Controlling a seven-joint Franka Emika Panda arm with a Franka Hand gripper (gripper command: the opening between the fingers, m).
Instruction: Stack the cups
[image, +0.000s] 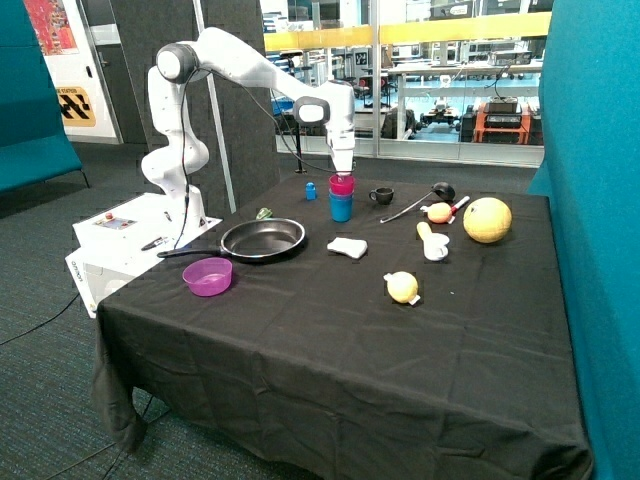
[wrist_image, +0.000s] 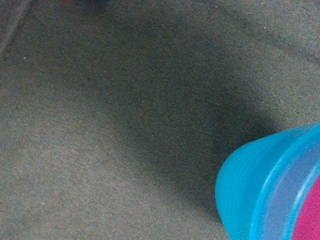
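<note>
The gripper (image: 342, 172) hangs at the rim of the pink cup (image: 342, 184), which sits nested in a blue cup (image: 341, 207) on the black tablecloth (image: 330, 330) between the frying pan (image: 262, 239) and the small black mug (image: 381, 195). Whether the fingers grip the pink cup cannot be told. The blue part may be two cups; the wrist view shows only a blue wall around pink.

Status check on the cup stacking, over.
Gripper at the pink-red plastic cup, fingers unclear. It sits nested in the light blue plastic cup. Small black mug nearby, apart.
</note>
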